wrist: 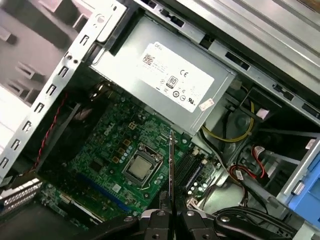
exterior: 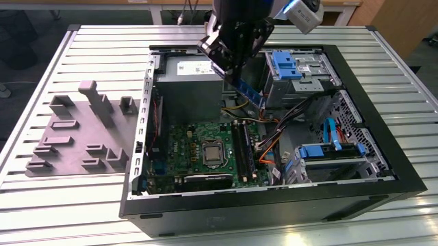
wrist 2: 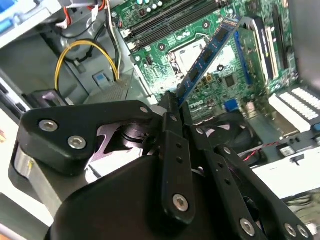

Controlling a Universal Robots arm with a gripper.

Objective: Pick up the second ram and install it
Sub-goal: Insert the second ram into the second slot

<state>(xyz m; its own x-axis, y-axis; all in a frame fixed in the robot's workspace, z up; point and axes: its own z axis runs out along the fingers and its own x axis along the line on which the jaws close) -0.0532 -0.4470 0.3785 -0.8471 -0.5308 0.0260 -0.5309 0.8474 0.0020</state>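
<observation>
My gripper (exterior: 231, 72) hangs over the open computer case (exterior: 274, 205), shut on the second ram (exterior: 251, 94), a thin dark stick with a blue edge that slants down from the fingers. In the second wrist view the ram (wrist 2: 207, 55) juts out from the gripper (wrist 2: 173, 102) above the green motherboard (wrist 2: 220, 80). In the first wrist view the gripper (wrist: 171, 214) holds the stick edge-on (wrist: 171, 170), above the board between the processor socket (wrist: 140, 167) and the black memory slots (wrist: 189, 172). The slots (exterior: 243, 148) lie well below the stick.
A grey power supply (exterior: 188, 87) sits at the back of the case, right beside the gripper. Blue drive caddies (exterior: 286, 64) and loose cables (exterior: 274, 136) fill the side toward the exterior view's right. Grey fixture blocks (exterior: 75, 133) lie on the slatted table outside the case.
</observation>
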